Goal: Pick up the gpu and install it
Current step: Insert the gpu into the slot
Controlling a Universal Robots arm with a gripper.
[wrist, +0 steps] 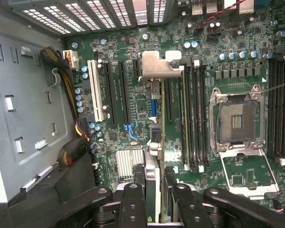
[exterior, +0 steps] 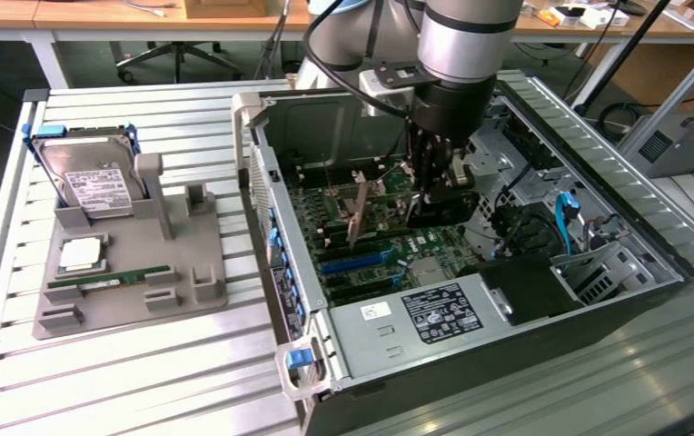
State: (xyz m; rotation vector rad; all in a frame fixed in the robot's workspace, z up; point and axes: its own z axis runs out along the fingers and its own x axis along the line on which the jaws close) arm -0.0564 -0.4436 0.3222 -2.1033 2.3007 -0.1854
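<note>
gpu (wrist: 156, 142) | edge-on, clamped between tool (wrist: 156, 199) fingers | above motherboard (wrist: 237, 52)

Labels on the hard drive (exterior: 95, 189) and power supply (exterior: 441, 311) are unreadable.

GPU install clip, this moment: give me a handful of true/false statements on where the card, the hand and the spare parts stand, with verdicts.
1. The hand is inside the open computer case, above the motherboard. True.
2. The gpu lies flat on the grey parts holder. False: it stands on edge between the fingers over the motherboard slots, seen in the wrist view.
3. The hard drive rests on the grey parts holder. True.
4. The hand's fingers are spread wide with nothing between them. False: they are closed on the gpu.
5. The green RAM stick is inside the case. False: it lies on the holder, outside the case.
</note>
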